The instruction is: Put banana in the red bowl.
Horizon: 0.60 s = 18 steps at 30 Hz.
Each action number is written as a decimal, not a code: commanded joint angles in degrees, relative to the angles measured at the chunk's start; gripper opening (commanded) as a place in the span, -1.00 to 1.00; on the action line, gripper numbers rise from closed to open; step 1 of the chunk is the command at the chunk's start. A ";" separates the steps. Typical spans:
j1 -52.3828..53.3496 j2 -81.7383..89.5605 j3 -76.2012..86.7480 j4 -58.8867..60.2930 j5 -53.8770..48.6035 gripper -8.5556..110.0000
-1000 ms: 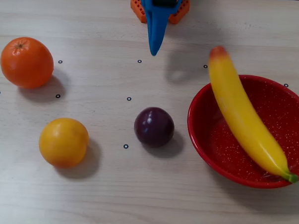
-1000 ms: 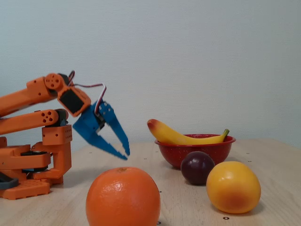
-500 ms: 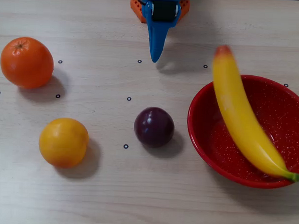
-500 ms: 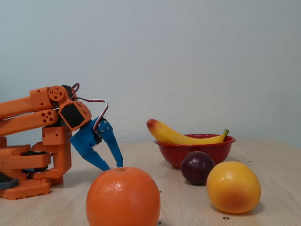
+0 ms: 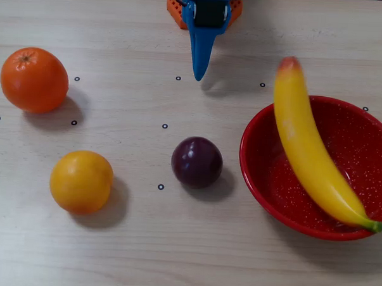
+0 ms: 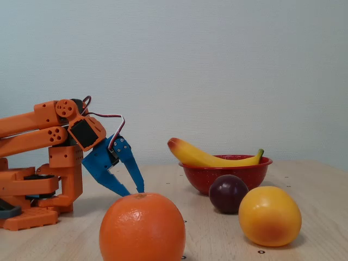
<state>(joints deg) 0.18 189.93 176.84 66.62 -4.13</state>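
Long curved smooth yellow banana lay across large glossy speckled red bowl, well right of blue two-finger gripper in overhead view; reddish end jutted over rim, likely because fruit outspanned bowl. Gripper hung slightly parted, empty, tucked near orange arm base above pale wooden counter, task judged done. Against second earlier: gripper retreated lower toward base; banana's reddish end shifted slightly. Dark purple plum sat below gripper.
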 commanded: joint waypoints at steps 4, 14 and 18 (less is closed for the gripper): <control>-1.05 0.88 1.14 -2.37 1.49 -0.86; -1.05 0.88 1.14 -2.37 1.23 -0.86; -1.05 0.88 1.14 -2.37 1.23 -0.86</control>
<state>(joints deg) 0.18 189.93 176.84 66.62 -3.34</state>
